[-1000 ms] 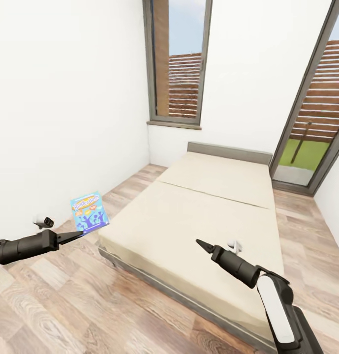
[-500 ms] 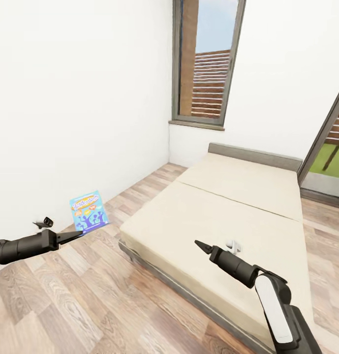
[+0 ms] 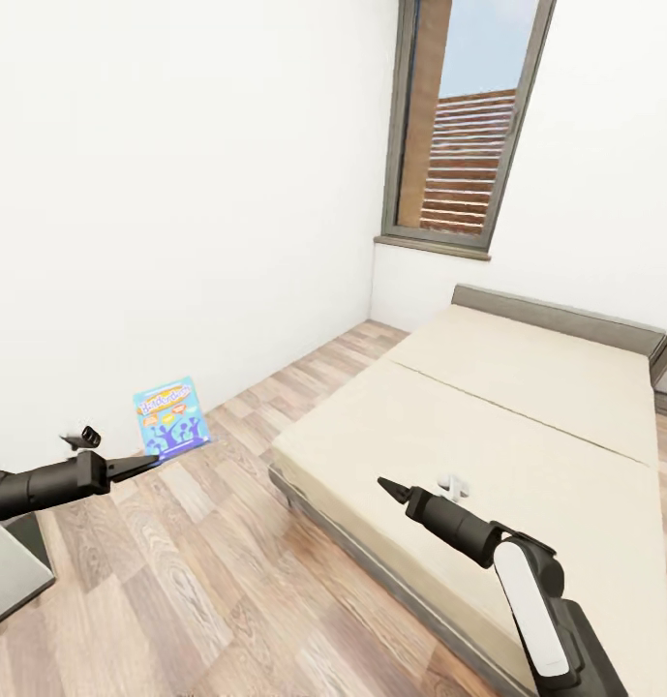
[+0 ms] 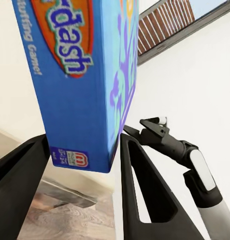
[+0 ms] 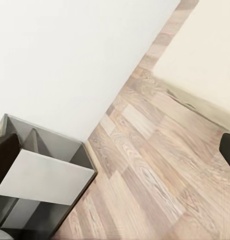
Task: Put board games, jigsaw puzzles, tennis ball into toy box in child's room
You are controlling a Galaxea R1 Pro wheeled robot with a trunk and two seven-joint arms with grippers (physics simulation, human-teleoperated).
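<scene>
My left gripper [image 3: 147, 466] is shut on a blue board game [image 3: 171, 418] with cartoon figures, which stands upright above the floor to the left of the bed [image 3: 527, 416]. In the left wrist view the blue board game [image 4: 79, 80] sits between the two black fingers [image 4: 140, 180]. My right gripper [image 3: 386, 486] hangs over the bed's near corner, open, with nothing in it. A grey corner of the table [image 3: 9, 576] shows at the lower left. The right wrist view looks down on the table's end [image 5: 44, 175].
A white wall [image 3: 178, 194] runs along the left. A tall window [image 3: 469, 136] stands behind the bed's head. Wood-plank floor [image 3: 207, 581] lies between the wall, the table corner and the bed. The bed's cream top is bare.
The whole view has swung left: the bed and window now sit further right, and the grey table corner has come into sight at the lower left. Both arms keep their pose.
</scene>
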